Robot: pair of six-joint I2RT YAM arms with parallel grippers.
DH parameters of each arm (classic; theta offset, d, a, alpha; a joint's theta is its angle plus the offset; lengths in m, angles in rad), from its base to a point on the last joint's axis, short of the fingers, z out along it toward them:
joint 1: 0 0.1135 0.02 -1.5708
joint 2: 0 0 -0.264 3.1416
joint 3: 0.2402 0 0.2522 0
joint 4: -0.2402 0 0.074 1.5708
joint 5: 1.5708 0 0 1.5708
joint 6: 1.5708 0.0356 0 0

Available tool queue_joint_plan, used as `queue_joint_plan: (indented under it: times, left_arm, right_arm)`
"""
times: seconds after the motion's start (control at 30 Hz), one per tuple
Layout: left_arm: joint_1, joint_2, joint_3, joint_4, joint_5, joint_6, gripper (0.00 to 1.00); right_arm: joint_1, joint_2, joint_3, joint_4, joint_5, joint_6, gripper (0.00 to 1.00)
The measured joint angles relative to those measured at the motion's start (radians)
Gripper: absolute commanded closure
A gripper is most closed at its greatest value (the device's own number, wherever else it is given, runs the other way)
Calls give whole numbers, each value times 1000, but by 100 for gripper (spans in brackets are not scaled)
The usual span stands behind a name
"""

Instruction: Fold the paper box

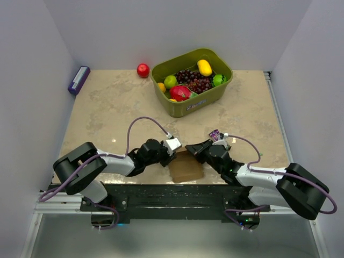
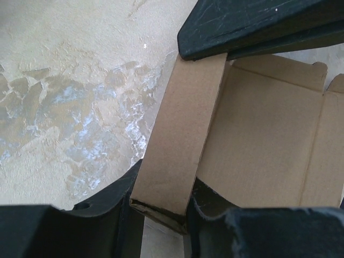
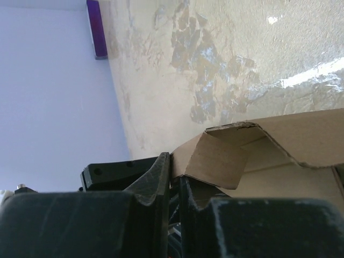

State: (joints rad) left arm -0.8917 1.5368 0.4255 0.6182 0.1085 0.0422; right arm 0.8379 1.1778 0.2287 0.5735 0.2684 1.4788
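Note:
The paper box point(image 1: 186, 167) is a brown cardboard sheet with raised walls, lying at the table's near edge between both arms. My left gripper point(image 1: 173, 152) is shut on its left side wall; in the left wrist view that folded wall point(image 2: 180, 134) stands between the jaws of the left gripper point(image 2: 161, 209), and the open inside of the box point(image 2: 263, 145) lies to the right. My right gripper point(image 1: 192, 150) is at the box's far edge. In the right wrist view the right gripper point(image 3: 176, 183) is closing on a thin flap edge of the box point(image 3: 215, 158).
An olive-green bin point(image 1: 200, 104) full of fruit stands at the back centre-right. A red apple point(image 1: 143, 70) lies to its left. A small purple box point(image 1: 78, 79) sits against the left wall, also seen as the purple box point(image 3: 97, 27). The right gripper's fingers point(image 2: 252, 24) cross the top of the left wrist view.

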Motion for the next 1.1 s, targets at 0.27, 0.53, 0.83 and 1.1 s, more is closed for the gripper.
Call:
queue_joint_plan:
  times: [0.27, 0.53, 0.83, 1.1]
  left_arm:
    - [-18, -2, -20, 41, -17, -54, 46]
    - [-26, -98, -77, 77, -18, -141, 30]
    - [-26, -300, -170, 43, -17, -208, 33]
    - [-18, -321, -219, 0, -30, -243, 46]
  right_arm:
    - [5, 26, -15, 60, 14, 48, 100]
    - [6, 23, -22, 64, 39, 59, 100]
    - [8, 19, -25, 64, 48, 60, 100]
    - [9, 19, -29, 70, 52, 65, 100]
